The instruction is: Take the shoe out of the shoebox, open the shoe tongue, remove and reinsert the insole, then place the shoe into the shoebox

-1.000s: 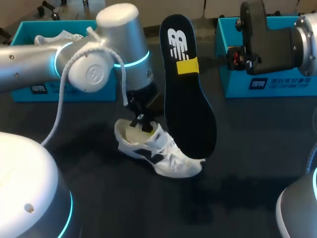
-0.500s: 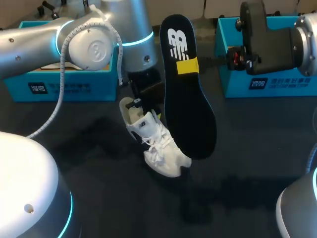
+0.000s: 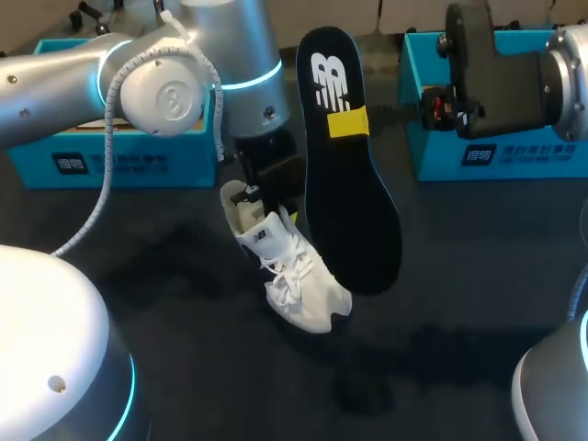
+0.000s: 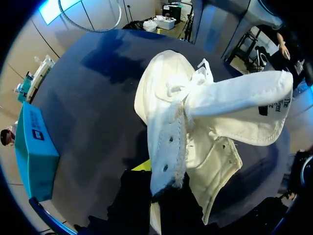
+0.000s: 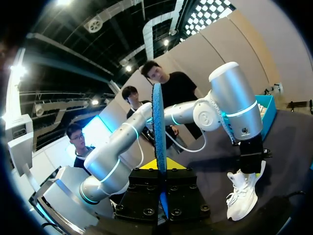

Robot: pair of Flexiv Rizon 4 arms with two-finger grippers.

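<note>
- The dark matte tabletop [image 3: 459, 276] carries a teal open-topped box at my left [image 3: 101, 165] and a matching teal box at my right [image 3: 514, 161], both along the far edge.
- My left tool [image 3: 262, 197] is clamped on the heel end of the white lace-up sneaker [image 3: 289, 266]. The sneaker hangs toe down, between the two boxes and close over the tabletop. I cannot tell whether the toe touches it.
- In the left wrist view my left tool [image 4: 156, 191] pinches the eyelet edge of the sneaker [image 4: 195, 112], and the pale tongue [image 4: 244, 107] is folded out and away from the opening.
- My right tool [image 3: 349, 121] grips the long dark foam insole [image 3: 354, 202] near its heel end, one yellow tip pressed flat on its face. The insole is held up in the air, well above the sneaker.
- In the right wrist view the insole [image 5: 157, 132] rises edge-on from between the fingers of my right tool [image 5: 160, 188].
- Writing: a white logo sits on the insole's upper end, a white printed panel on each box front and small dark print on the tongue. I do not read them off.
- A second ago the sneaker lay on its sole on the tabletop. Now it is lifted and tipped toe down, sitting slightly lower than half a second ago. The insole and my right arm have not moved.
</note>
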